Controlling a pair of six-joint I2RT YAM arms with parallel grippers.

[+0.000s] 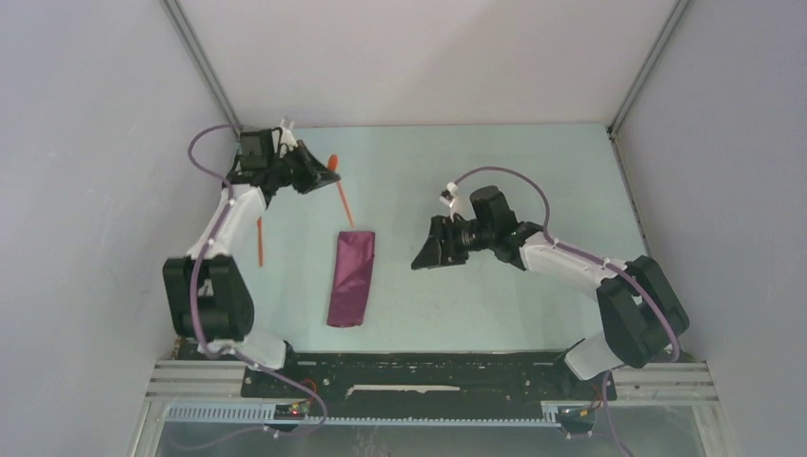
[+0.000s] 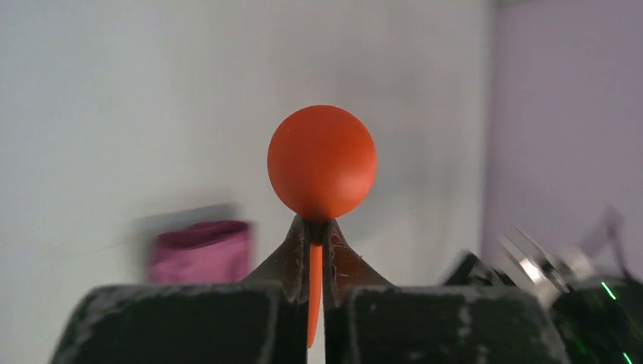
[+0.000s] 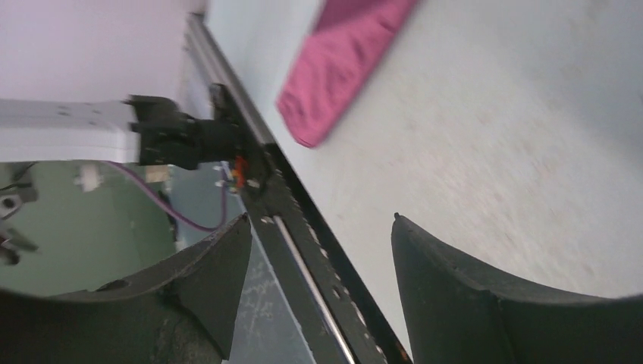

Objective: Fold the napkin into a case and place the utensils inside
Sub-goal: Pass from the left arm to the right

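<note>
The napkin lies folded as a long narrow maroon case (image 1: 351, 278) left of the table's middle; it also shows in the left wrist view (image 2: 201, 252) and the right wrist view (image 3: 341, 61). My left gripper (image 1: 322, 173) at the far left is shut on an orange spoon (image 2: 322, 161). The spoon's round end sticks out past the fingertips (image 2: 294, 250), and its handle (image 1: 344, 205) slants toward the case's far end. A second orange utensil (image 1: 260, 241) lies on the table left of the case. My right gripper (image 1: 426, 255) is open and empty, right of the case (image 3: 322, 227).
Grey walls close in the table on the left, back and right. The black rail at the near edge (image 3: 292, 227) runs under my right gripper's view. The right arm (image 2: 576, 303) shows at the lower right of the left wrist view.
</note>
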